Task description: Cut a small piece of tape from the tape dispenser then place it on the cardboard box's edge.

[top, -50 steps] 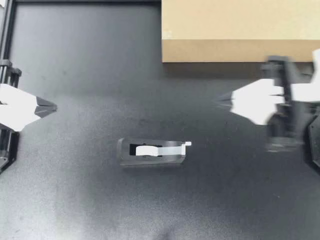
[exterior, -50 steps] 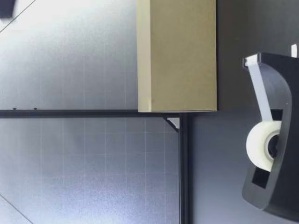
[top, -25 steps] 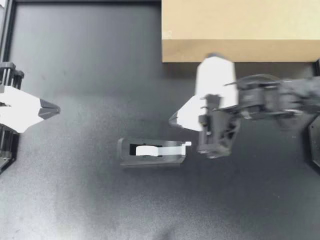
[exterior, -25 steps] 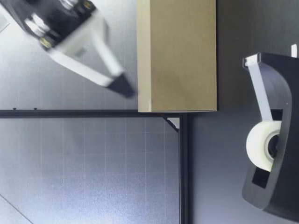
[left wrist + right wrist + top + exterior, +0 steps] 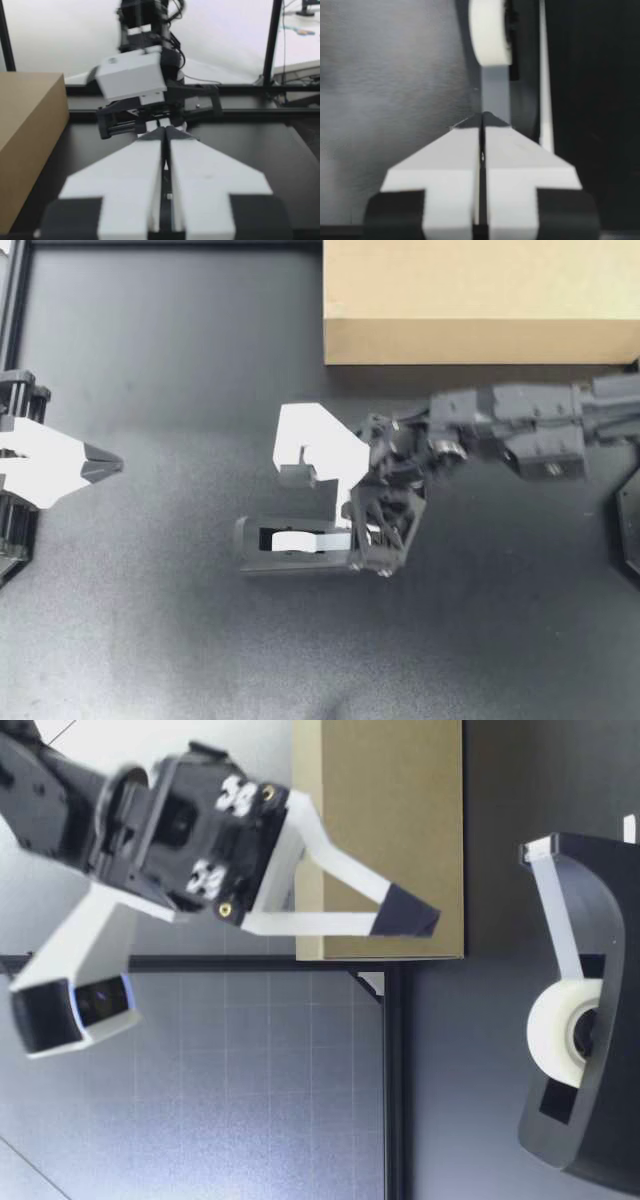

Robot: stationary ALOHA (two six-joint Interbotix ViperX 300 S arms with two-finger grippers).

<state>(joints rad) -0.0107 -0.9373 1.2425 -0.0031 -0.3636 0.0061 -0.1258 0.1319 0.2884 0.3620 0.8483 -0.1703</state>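
Tape dispenser: the black plastic tape dispenser (image 5: 300, 562) sits just below the middle of the top view. Its long axis runs left to right, with the cutter end pointing right and the white tape roll (image 5: 293, 540) toward its left.
Tape strip: in the low view a white strip (image 5: 556, 910) runs from the roll up to the cutter at the dispenser's top.
Right hand: my right hand (image 5: 365, 538) has its 2 fingers pressed together and grips nothing. It hangs over the dispenser's right end. In the right wrist view its tips stand above the strip, with the roll ahead. In the low view its dark tips are left of the dispenser, clear of it.
Left hand: my left hand (image 5: 112, 462) is at the far left, fingers together and empty, pointing right, well apart from the dispenser.
Cardboard box: the brown cardboard box (image 5: 480, 300) is at the upper right, well apart from the dispenser.
In the way: the right arm's white camera block (image 5: 310, 450) sits just above the dispenser in the frame.
Surface: a dark matte table (image 5: 180, 640).
Room: a black frame bar (image 5: 395, 1070) and a pale gridded wall (image 5: 200, 1070).
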